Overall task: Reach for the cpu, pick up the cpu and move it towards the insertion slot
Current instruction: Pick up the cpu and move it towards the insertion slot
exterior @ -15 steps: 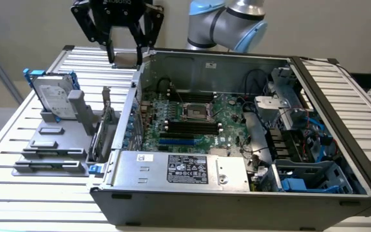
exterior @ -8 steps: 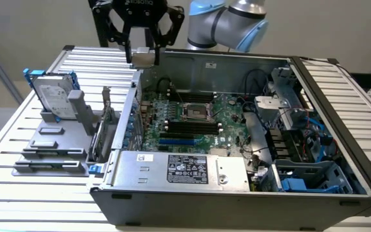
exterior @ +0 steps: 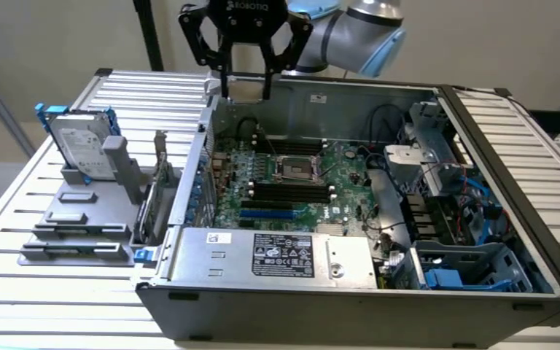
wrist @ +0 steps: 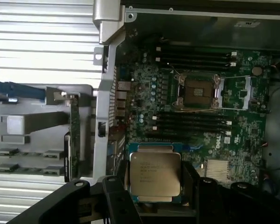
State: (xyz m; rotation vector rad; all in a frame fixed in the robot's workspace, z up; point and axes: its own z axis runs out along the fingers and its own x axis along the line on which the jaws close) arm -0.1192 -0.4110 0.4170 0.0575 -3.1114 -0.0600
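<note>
cpu (wrist: 155,176) clamped in end effector (wrist: 154,196)

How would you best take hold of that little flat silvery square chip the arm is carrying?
By its thin outer edges, coming from above its flat face. The small flat silvery-grey square chip sits between the black gripper, pinched at two opposite sides, its printed metal top showing in the wrist view. Its thinness and broad face leave only the rim to squeeze. It hangs above the open grey computer case, apart from the shiny square socket.

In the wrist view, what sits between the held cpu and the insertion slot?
In the wrist view, black memory slots and green motherboard lie between the cpu, held by the hand, and the insertion slot.
</note>
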